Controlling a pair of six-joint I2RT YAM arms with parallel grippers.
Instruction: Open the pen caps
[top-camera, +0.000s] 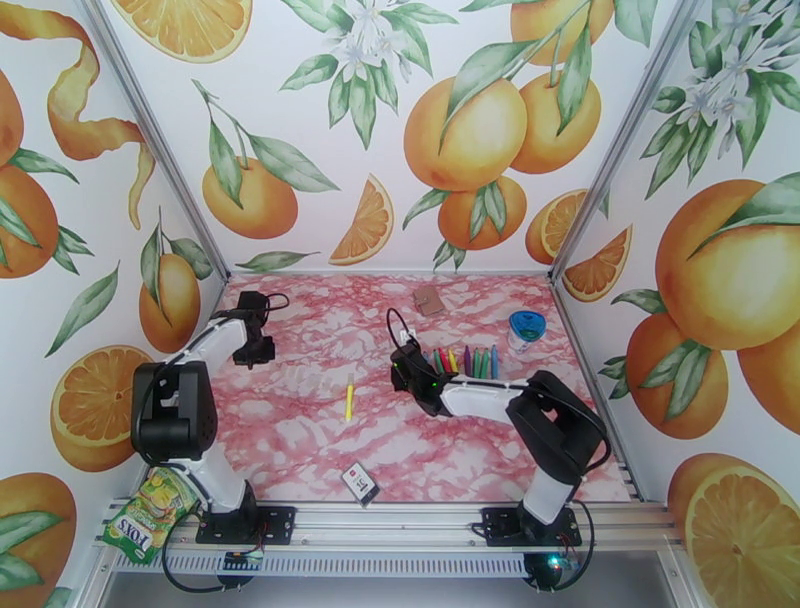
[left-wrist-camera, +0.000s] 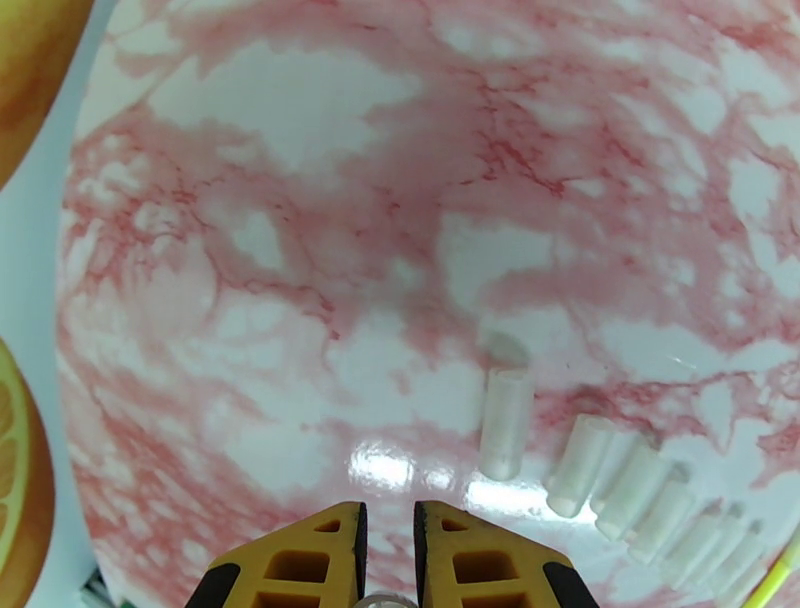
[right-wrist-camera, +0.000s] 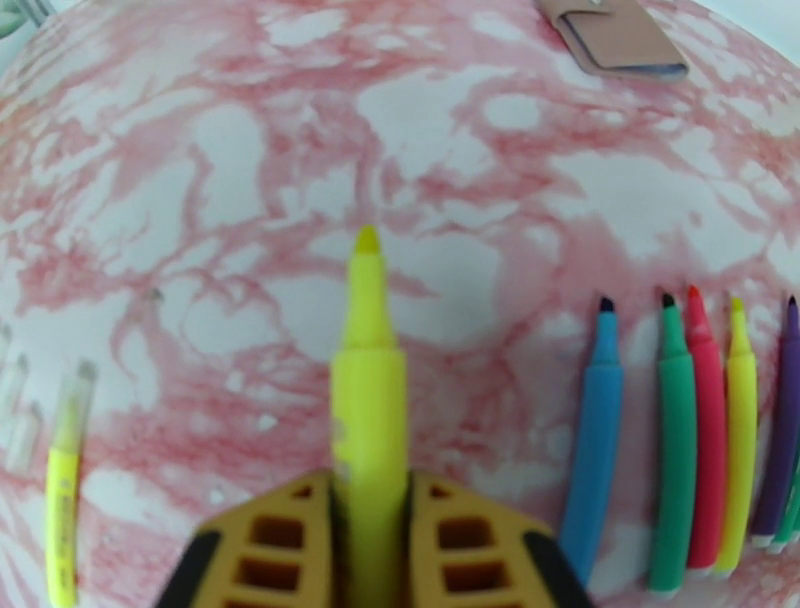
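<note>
My right end effector (right-wrist-camera: 370, 490) grasps an uncapped thin yellow plastic marker (right-wrist-camera: 367, 330); released left of the coloured marker row (right-wrist-camera: 678, 440), it may roll.

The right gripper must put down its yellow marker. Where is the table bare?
Bare: between the held yellow marker and the blue marker, and ahead toward the pinkish wallet. Crowded: the marker row beyond the blue one.

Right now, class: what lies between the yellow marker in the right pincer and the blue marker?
Nothing but bare pink-marbled tabletop lies between the held yellow marker and the blue marker; the right wrist view shows it.
</note>
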